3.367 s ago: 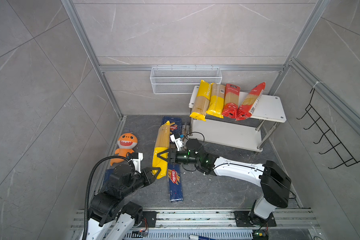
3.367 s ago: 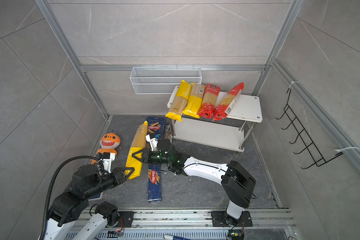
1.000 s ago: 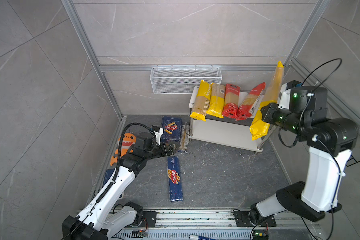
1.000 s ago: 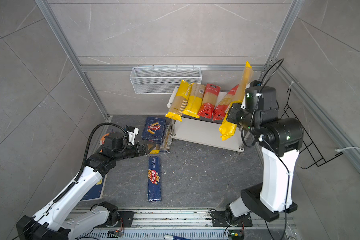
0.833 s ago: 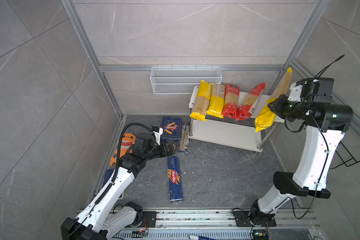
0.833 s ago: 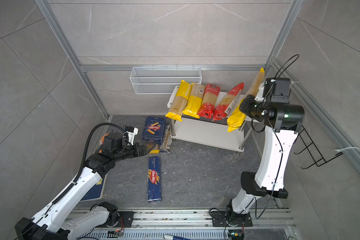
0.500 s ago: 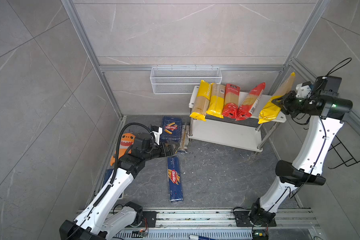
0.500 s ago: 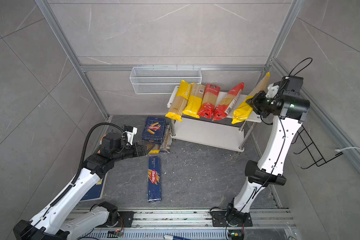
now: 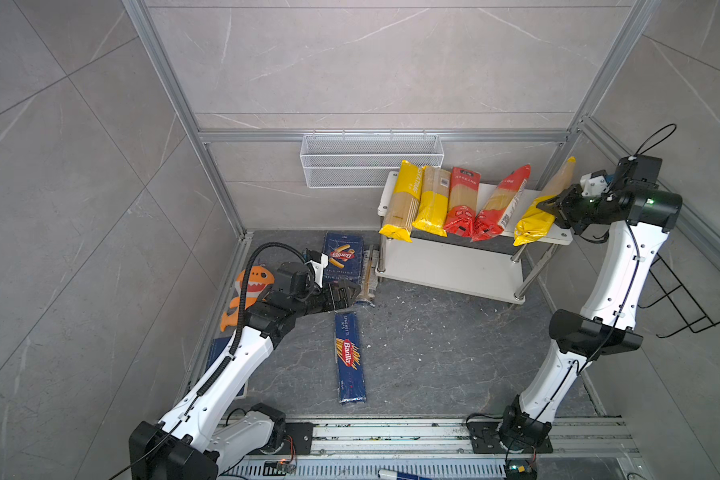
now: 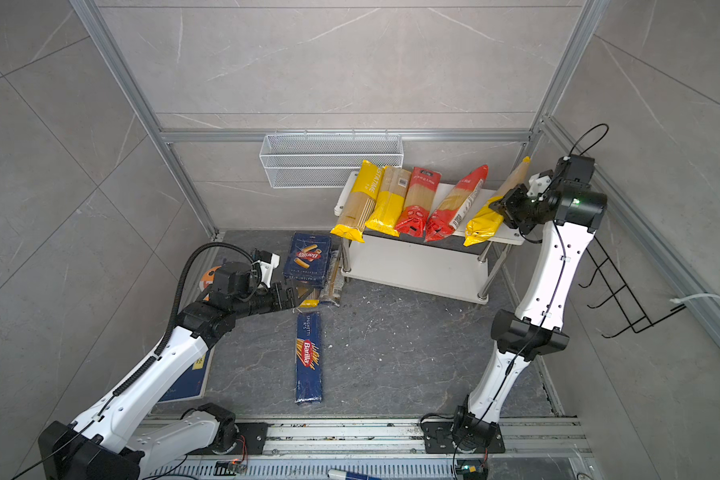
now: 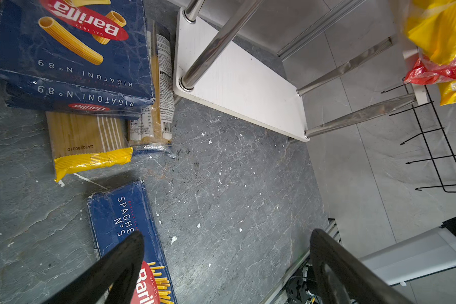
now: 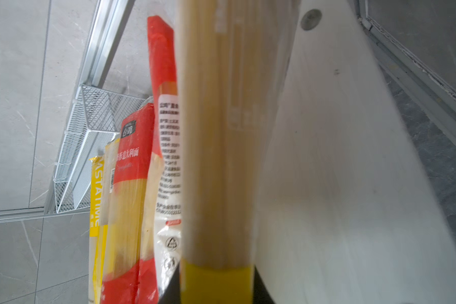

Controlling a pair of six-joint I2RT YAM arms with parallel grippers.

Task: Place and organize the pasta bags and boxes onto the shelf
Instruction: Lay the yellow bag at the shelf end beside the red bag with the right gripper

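Spaghetti bags [image 9: 460, 199], four of them, lie side by side on the top board of the shelf [image 9: 449, 264], their lower ends overhanging its front edge. The right hand [image 9: 551, 205] is clamped on a fifth bag [image 9: 533, 222], slanted over the board's right end. The left hand [image 9: 348, 295] hovers spread wide near the far end of the Barilla spaghetti box [image 9: 350, 357]. The rigatoni box [image 9: 344, 257] lies on a yellow-tipped bag [image 11: 87, 142], with a clear printed bag [image 11: 158, 105] between it and the shelf. Bare floor [image 9: 433, 353] lies open right of the spaghetti box.
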